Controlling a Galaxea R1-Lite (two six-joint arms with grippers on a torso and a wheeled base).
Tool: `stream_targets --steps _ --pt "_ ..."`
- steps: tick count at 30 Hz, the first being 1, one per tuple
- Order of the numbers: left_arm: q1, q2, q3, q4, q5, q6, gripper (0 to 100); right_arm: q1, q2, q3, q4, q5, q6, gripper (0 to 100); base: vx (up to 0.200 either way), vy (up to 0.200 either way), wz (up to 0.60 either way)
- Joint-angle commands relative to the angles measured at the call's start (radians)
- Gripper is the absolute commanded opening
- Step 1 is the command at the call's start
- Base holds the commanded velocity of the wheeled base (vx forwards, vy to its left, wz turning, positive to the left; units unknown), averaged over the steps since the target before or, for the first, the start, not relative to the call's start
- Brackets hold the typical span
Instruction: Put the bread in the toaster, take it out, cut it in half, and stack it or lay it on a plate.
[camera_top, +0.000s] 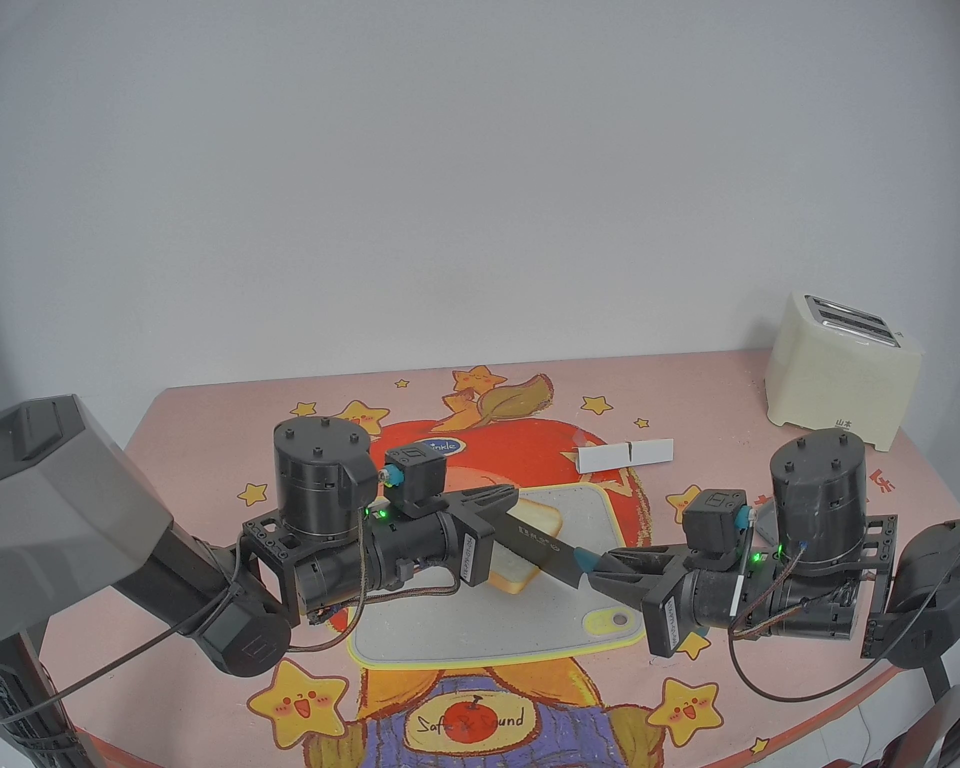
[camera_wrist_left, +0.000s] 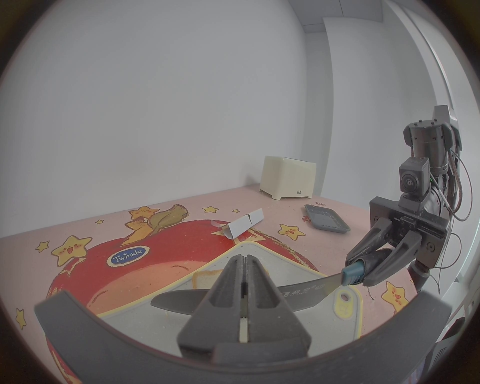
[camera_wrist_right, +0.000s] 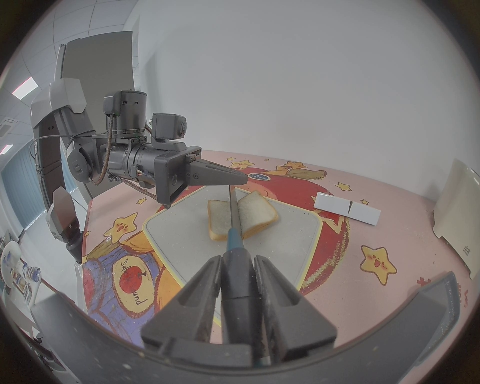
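The toasting looks done and the cutting is under way, judging from where things lie; at the left, the left gripper (camera_top: 500, 498) has its fingers pressed together on nothing, their tips over the back of the knife blade toward its tip end, perhaps pressing it down, though whether they touch is unclear; the slice lies flat on the cutting board (camera_top: 470, 620) near its far edge, with the knife (camera_top: 540, 550) laid across its middle, blade down; from the right wrist view the two sides of the slice seem to tilt up round the blade, so the cut has likely begun, but I cannot tell if it is through; the right gripper (camera_wrist_right: 237, 260) is pinched tight on the knife handle, low over the board's right end; what is left is finishing the cut and moving both halves to the plate (camera_wrist_left: 327, 218) (a dark tray on the table beyond the right arm); further right, the toaster (camera_top: 840, 370) stands empty at the far right corner; the board has bare room on its near side for the blade to travel; a folded white card (camera_top: 625, 455) lies just past the board; the right arm sits close to the near edge of the table (camera_top: 200, 430), so drawing back has little room.
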Motion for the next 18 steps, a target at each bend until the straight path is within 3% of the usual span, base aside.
stream_targets --steps 1,18 --pt "-0.001 0.005 0.005 0.005 -0.002 -0.001 0 -0.007 -0.015 0.000 -0.002 0.000 -0.001 0 0.000 0.000 0.00" --pt "-0.009 0.005 0.019 0.005 -0.001 -0.001 0 -0.032 -0.019 0.005 0.004 0.002 -0.002 0 0.000 0.000 0.00"
